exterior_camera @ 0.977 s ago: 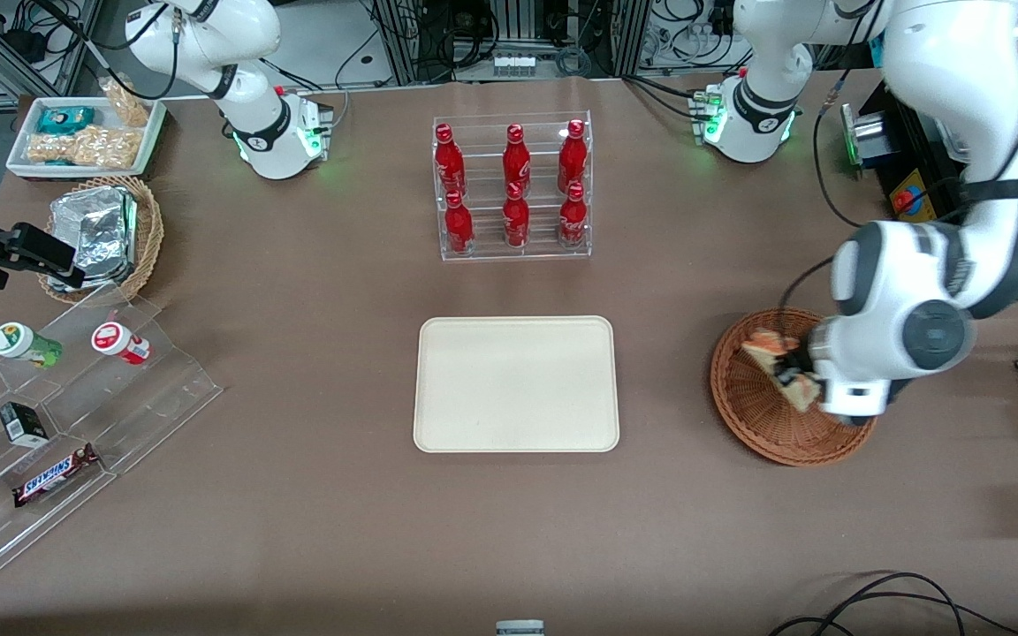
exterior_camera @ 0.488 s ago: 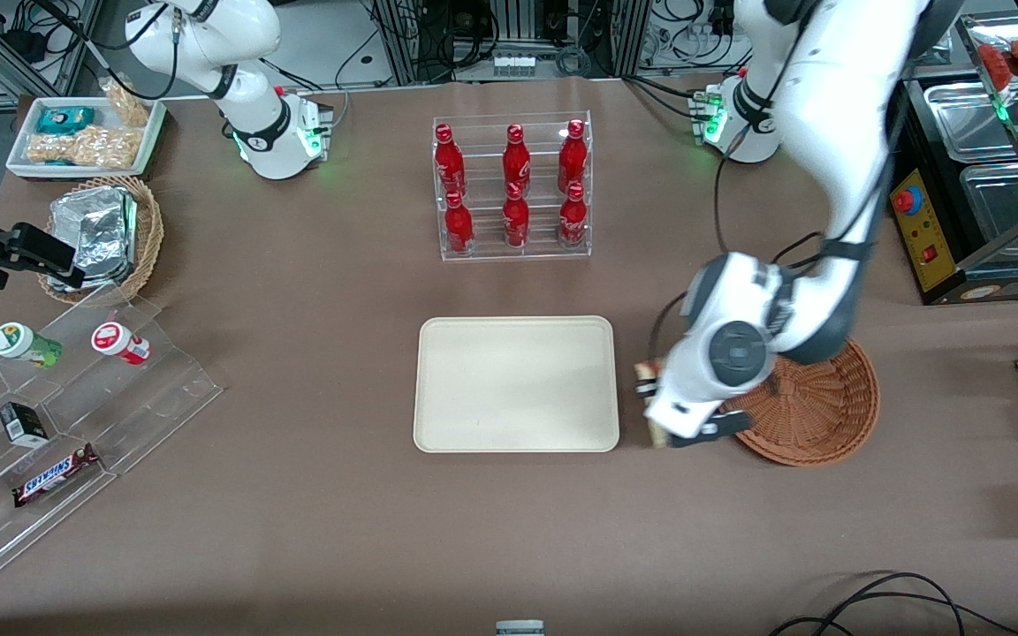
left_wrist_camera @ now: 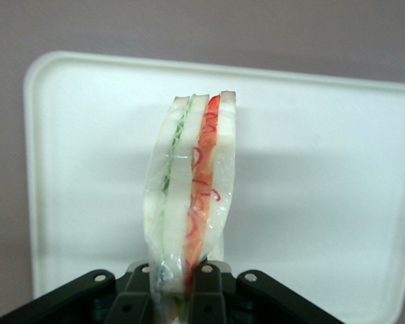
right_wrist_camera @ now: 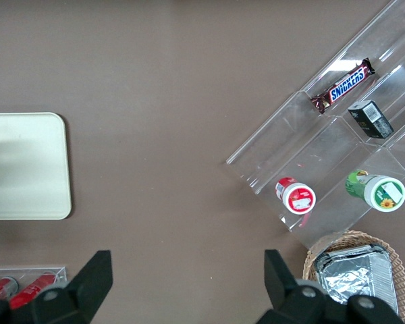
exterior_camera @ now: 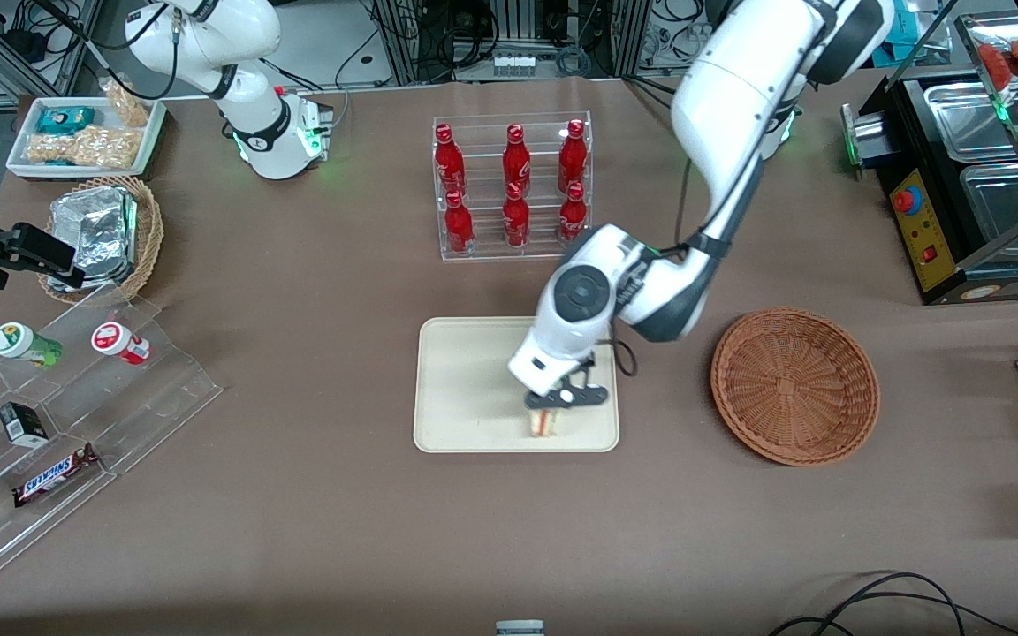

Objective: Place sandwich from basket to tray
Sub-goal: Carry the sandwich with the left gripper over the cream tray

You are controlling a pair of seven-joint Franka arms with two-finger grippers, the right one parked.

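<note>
1. Since the previous frames, my left arm has carried the sandwich (exterior_camera: 542, 422) out of the reddish-brown wicker basket (exterior_camera: 794, 385) and across the bare table to a position over the cream tray (exterior_camera: 465, 389).
2. Basket status: no sandwich in it now; it sits well apart from the tray, toward the working arm's end of the table.
3. Gripper status: the gripper (exterior_camera: 553, 408) hangs over the tray's interior, in the half of the tray closer to the basket. In the wrist view its fingers (left_wrist_camera: 206, 282) are closed on the sandwich (left_wrist_camera: 189, 209), pinching the wedge across its bread faces.
4. Sandwich status: it is held edge-on and upright, in clear wrap, with the green layer and the red-orange layer both visible along the cut edge. The wrist view shows the tray (left_wrist_camera: 324, 148) directly beneath it.
5. Contact: I cannot tell whether the sandwich's lower end touches the tray or hangs just above it.
6. Task meaning, as I judge it: transport is complete; lowering and release remain.
7. Caution: the wedge sits near the tray's near rim, so an upright release may let it tip toward that rim.
8. Other items, except the rack of red bottles (exterior_camera: 513, 185) just behind the tray, stand far from the work.
</note>
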